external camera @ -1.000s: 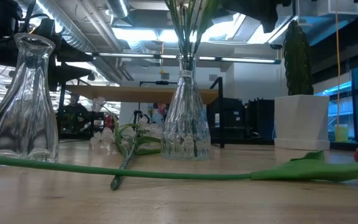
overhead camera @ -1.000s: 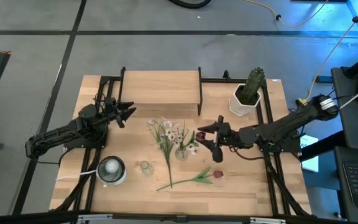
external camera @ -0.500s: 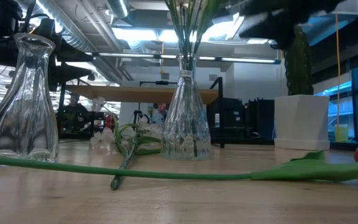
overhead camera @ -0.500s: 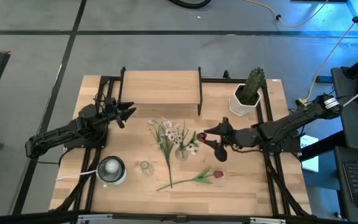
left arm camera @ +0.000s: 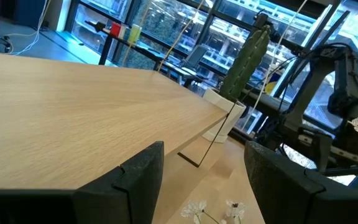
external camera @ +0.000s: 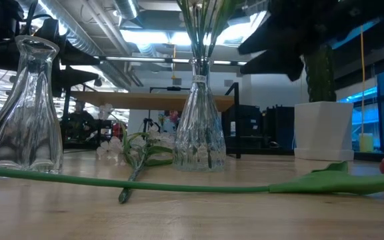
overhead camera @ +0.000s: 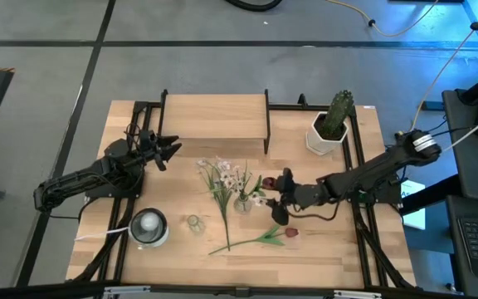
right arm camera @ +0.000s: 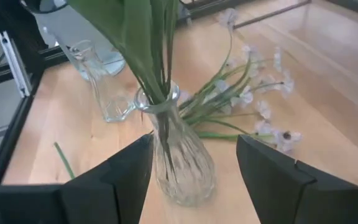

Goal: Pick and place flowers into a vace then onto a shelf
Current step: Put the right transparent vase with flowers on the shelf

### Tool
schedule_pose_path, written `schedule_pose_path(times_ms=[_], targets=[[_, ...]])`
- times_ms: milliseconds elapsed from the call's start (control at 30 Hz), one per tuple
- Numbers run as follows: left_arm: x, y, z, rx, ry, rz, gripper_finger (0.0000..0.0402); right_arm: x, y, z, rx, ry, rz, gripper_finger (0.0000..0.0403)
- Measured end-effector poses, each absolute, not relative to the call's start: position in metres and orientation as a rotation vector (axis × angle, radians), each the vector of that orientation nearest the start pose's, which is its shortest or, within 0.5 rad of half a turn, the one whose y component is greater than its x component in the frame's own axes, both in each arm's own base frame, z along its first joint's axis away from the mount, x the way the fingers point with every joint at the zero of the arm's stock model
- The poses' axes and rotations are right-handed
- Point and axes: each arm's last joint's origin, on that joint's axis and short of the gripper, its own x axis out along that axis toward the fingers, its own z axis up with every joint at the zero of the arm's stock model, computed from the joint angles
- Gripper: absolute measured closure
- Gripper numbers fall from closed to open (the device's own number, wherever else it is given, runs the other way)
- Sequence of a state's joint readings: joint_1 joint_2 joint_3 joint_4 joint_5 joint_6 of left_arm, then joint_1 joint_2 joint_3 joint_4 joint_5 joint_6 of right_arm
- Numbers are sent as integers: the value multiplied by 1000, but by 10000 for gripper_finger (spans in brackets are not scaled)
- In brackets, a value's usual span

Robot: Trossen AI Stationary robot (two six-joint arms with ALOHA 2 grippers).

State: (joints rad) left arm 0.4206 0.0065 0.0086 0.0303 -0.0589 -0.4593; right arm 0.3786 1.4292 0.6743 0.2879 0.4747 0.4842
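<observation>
two vases [external camera: 199, 123], one cactus [overhead camera: 336, 115], one shelf [overhead camera: 215, 117]

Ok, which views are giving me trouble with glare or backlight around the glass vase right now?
Low view: bright ceiling lights sit behind the cut-glass vase, so the stems and the right gripper read as dark silhouettes. Right wrist view: even light, the vase shows clearly. High view: no glare, vase small.

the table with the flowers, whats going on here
The right gripper is open, its fingers still to the right of a cut-glass vase that already holds green stems. A spray of white blossoms lies on the table beside the vase, and a red-bud flower lies nearer the front edge. A second, empty glass vase stands apart. The shelf holds nothing yet. The left gripper waits, open, beside the shelf.
</observation>
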Motion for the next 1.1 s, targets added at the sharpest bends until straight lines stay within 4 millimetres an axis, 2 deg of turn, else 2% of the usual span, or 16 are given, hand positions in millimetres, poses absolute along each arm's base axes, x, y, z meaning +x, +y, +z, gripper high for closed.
schedule_pose_path(times_ms=[200, 567, 800, 1100], targets=[[88, 41, 168, -445, -137, 465, 185, 284, 99, 182, 254, 358, -176, 169], [88, 41, 168, -445, -138, 465, 185, 298, 104, 159, 216, 335, -156, 169], [88, 41, 168, -445, -138, 465, 185, 316, 108, 162, 153, 313, -149, 169], [88, 41, 168, -445, -137, 465, 185, 341, 101, 167, 176, 294, -194, 175]])
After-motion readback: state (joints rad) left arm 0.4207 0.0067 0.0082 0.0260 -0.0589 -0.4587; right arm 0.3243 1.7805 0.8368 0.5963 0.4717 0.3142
